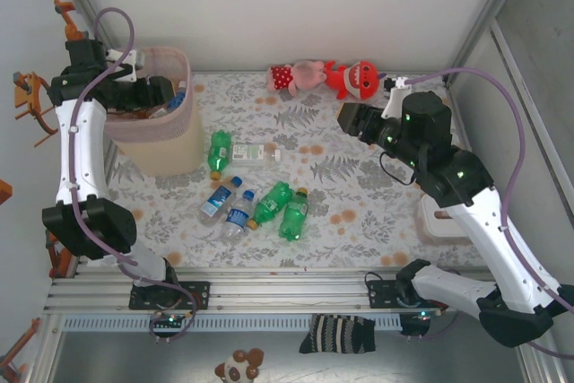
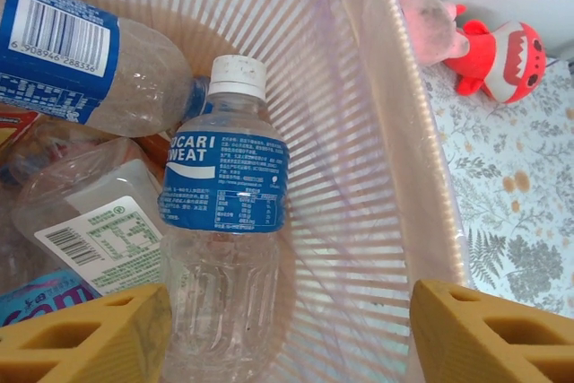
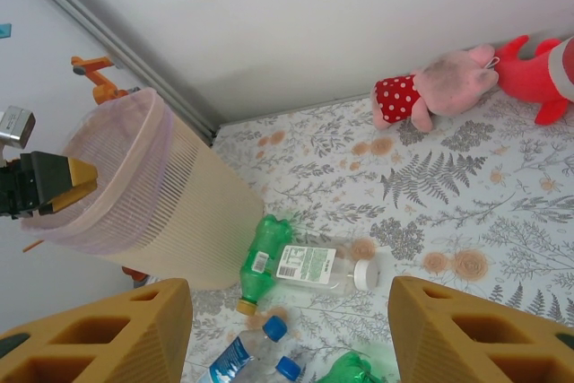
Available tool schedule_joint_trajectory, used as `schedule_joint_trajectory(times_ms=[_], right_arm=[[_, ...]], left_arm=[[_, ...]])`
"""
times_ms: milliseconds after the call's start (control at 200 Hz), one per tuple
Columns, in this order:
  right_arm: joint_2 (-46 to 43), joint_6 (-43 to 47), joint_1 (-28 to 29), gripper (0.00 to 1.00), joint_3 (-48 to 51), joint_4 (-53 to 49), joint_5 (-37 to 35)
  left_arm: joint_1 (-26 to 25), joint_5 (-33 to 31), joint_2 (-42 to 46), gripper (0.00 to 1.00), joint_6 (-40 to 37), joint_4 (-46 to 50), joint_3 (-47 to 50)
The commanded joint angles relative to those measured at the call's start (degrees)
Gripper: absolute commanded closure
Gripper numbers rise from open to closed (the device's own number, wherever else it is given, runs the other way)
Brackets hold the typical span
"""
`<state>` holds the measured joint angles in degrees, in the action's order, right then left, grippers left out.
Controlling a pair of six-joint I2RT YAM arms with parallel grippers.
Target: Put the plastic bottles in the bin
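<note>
The bin (image 1: 167,146) stands at the back left of the table. My left gripper (image 1: 167,96) hangs over its mouth, open. In the left wrist view its fingertips (image 2: 287,340) stand wide apart above a clear blue-labelled bottle (image 2: 224,221) lying loose inside the bin (image 2: 359,177) among other bottles (image 2: 81,60). On the table lie several plastic bottles: a green one (image 1: 218,152), a clear one with a white label (image 1: 256,152), two blue-labelled ones (image 1: 218,199) and two more green ones (image 1: 294,214). My right gripper (image 1: 346,119) hovers open and empty (image 3: 291,340) above the open table in front of the plush toys.
Pink and red plush toys (image 1: 327,78) lie against the back wall. A white object (image 1: 439,221) sits under the right arm at the table's right edge. A striped sock (image 1: 336,334) hangs off the front rail. White walls close in the back and both sides.
</note>
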<state>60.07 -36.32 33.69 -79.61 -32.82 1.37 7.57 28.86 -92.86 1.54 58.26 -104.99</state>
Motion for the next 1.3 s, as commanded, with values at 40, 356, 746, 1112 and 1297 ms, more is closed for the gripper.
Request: schedule_joint_trajectory(times_ms=[40, 356, 746, 1112, 1297], right_arm=[[0.20, 0.89, 0.19, 0.41, -0.68, -0.05, -1.28], [0.58, 0.98, 0.19, 0.41, -0.37, -0.04, -1.19], [0.13, 1.07, 0.23, 0.41, 0.59, -0.14, -1.58], [0.52, 1.17, 0.22, 0.41, 1.48, 0.31, -0.97], [0.67, 1.16, 0.19, 0.41, 2.00, 0.40, -0.84]], left_arm=[[-0.73, 3.40, 3.96, 0.32, 0.77, -1.51, 0.04], [-9.04, -1.21, 9.40, 0.34, 0.57, -1.54, 2.05], [-28.12, -24.53, 12.85, 0.38, 3.76, -4.04, 13.15], [-33.08, -31.40, 15.94, 0.42, 9.75, -14.60, 35.35], [-31.41, -30.64, 12.93, 0.44, 10.28, -18.27, 41.24]])
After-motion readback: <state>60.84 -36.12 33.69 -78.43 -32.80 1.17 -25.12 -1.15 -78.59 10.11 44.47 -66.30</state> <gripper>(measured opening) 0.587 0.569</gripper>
